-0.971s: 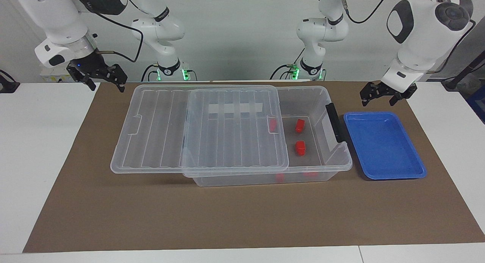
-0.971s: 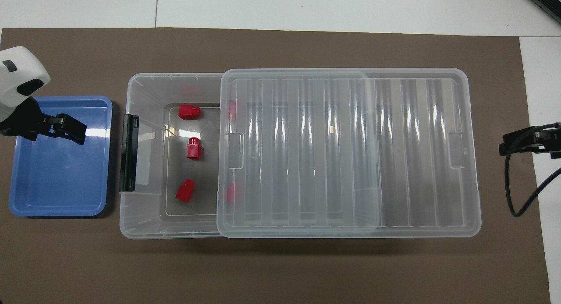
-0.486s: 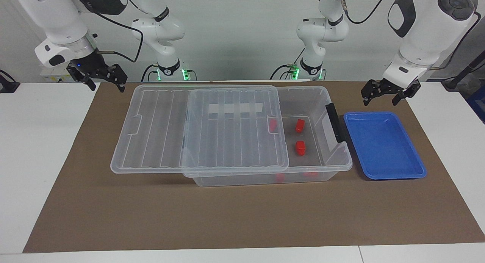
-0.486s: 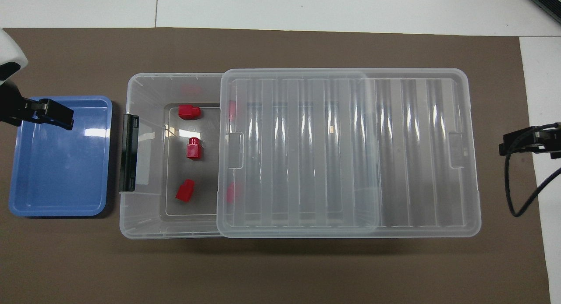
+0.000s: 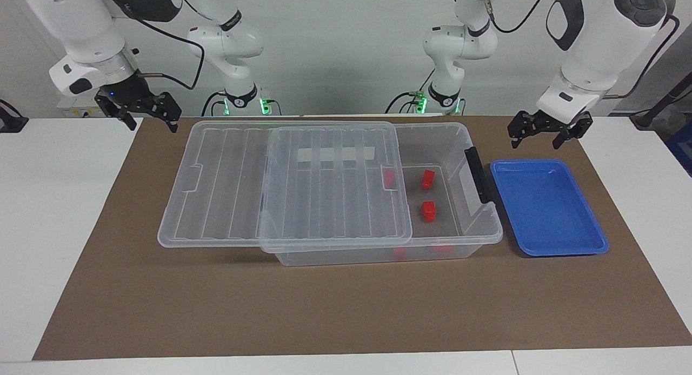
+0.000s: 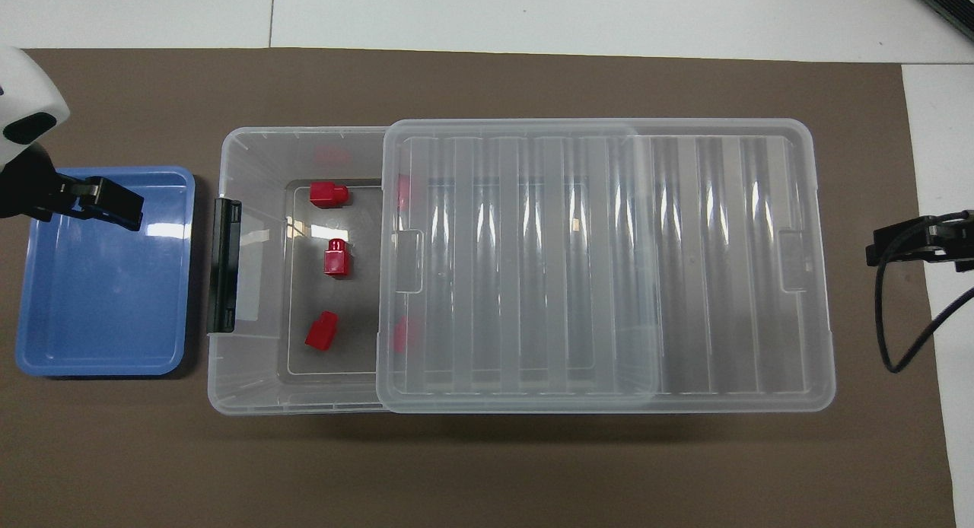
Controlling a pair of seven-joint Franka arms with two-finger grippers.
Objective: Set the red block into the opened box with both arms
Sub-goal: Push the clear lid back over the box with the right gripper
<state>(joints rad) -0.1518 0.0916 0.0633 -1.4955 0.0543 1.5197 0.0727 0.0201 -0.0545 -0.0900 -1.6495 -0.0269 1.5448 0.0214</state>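
Three red blocks (image 6: 329, 194) lie in the box (image 6: 251, 383) at its 9 o'clock uncovered end in the overhead view, light, rigid, smooth, best pinched across flat sides, while left end effector (image 5: 543, 131) and right end effector (image 5: 145, 113) hang open, empty.

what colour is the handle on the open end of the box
Black. The handle on the clear box shows best in the overhead view.

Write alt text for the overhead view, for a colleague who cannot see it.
A clear box sits on a brown mat, its ribbed lid slid aside, with three red blocks in the uncovered end. The left gripper, open, hangs over an empty blue tray beside the box; the right gripper waits, open.
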